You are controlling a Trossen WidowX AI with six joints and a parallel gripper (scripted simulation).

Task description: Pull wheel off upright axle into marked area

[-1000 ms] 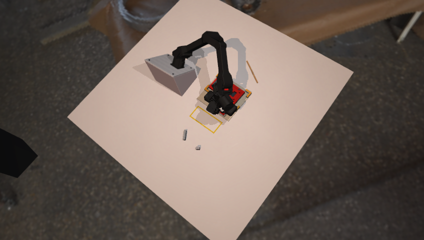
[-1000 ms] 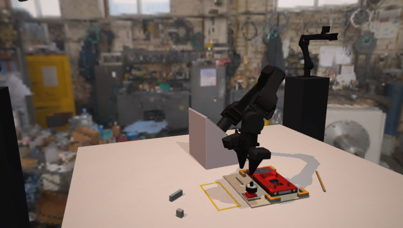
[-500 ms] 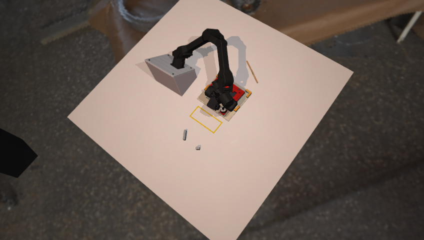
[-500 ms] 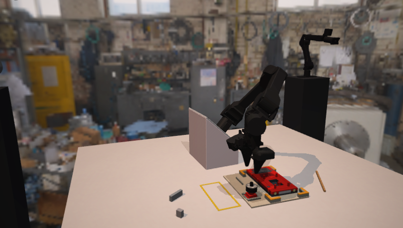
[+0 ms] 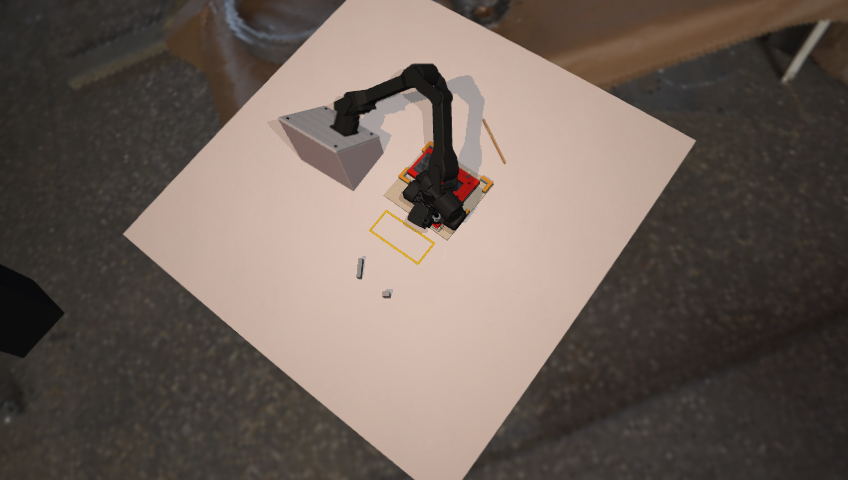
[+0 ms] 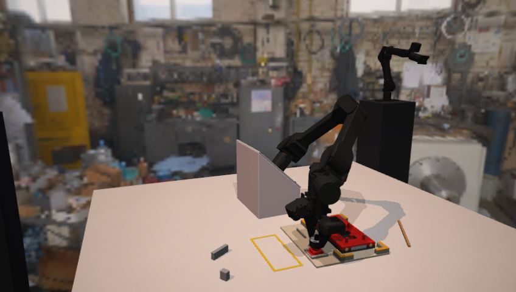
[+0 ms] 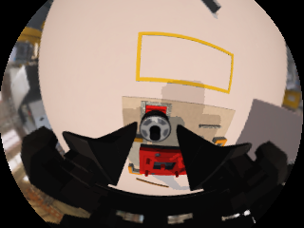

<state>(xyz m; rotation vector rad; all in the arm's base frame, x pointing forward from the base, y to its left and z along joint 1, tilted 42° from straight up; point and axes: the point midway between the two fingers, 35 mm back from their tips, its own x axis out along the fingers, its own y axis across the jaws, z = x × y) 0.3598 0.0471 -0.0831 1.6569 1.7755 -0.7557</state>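
Observation:
The small dark wheel [image 7: 155, 128] [image 6: 313, 239] sits on its upright axle over a red base, at the near corner of the tan board [image 5: 393, 191] [image 6: 289, 230] [image 7: 190, 110]. My gripper [image 7: 158, 125] [image 5: 435, 218] [image 6: 314, 236] is lowered over it, with one finger on each side of the wheel. In the wrist view a thin gap shows between each finger and the wheel, so the gripper is open. The yellow marked area [image 5: 410, 226] [image 6: 261, 255] [image 7: 139, 57] lies on the table just beside the board. The arm hides most of the wheel in the top view.
A red fixture [image 5: 467, 187] [image 6: 356, 238] with orange corner brackets fills the rest of the board. A grey bar [image 5: 360, 267] [image 6: 219, 251] [image 7: 208, 0] and a small grey cube [image 5: 386, 293] [image 6: 224, 274] lie beyond the marked area. A wooden stick [image 5: 493, 140] [image 6: 403, 233] lies past the board. The arm's grey wedge mount [image 5: 333, 145] [image 6: 260, 184] stands behind.

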